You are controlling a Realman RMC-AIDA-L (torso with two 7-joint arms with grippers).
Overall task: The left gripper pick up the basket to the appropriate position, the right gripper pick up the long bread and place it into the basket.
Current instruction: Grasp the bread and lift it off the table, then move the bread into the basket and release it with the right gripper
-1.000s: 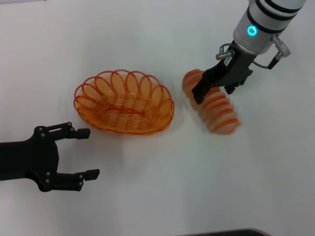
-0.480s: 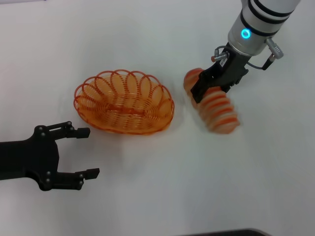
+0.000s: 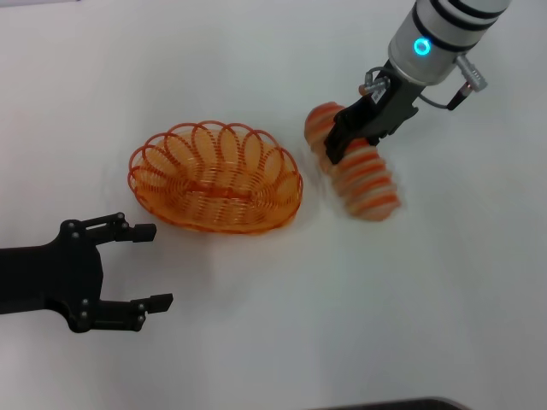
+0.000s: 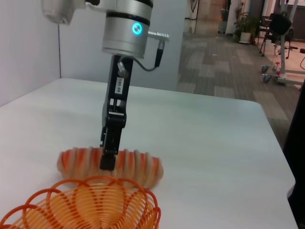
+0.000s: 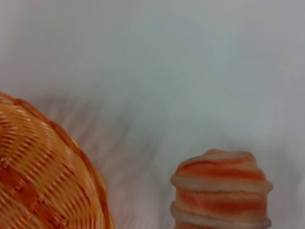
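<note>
- The bread [image 3: 357,169] is a long tan loaf with rounded ends, banded across by orange-red stripes that lie between soft tan ridges. It lies slantwise in the head view, one end pointing far-left, the other near-right.
- It sits to the right of the basket [image 3: 215,177], close by but apart from it, with bare worktop [image 3: 359,307] between the two.
- The right gripper [image 3: 339,152] comes down from the far right with its jaws closing over the loaf near its far end; the left wrist view shows one dark finger pressed against the loaf's side [image 4: 108,160].
- Whether the loaf rests on the worktop or hangs just clear of it cannot be told.
- In the right wrist view the loaf's striped, domed end [image 5: 221,191] shows beside the basket's woven side [image 5: 43,176].
- The basket is an oval of orange wire, with a scalloped rim of tall loops and a woven wire floor. It stands upright on the worktop, left of centre, with nothing in it.
- The left gripper [image 3: 150,266] lies near-left, in front of the basket and not touching it, jaws spread wide and holding nothing.
</note>
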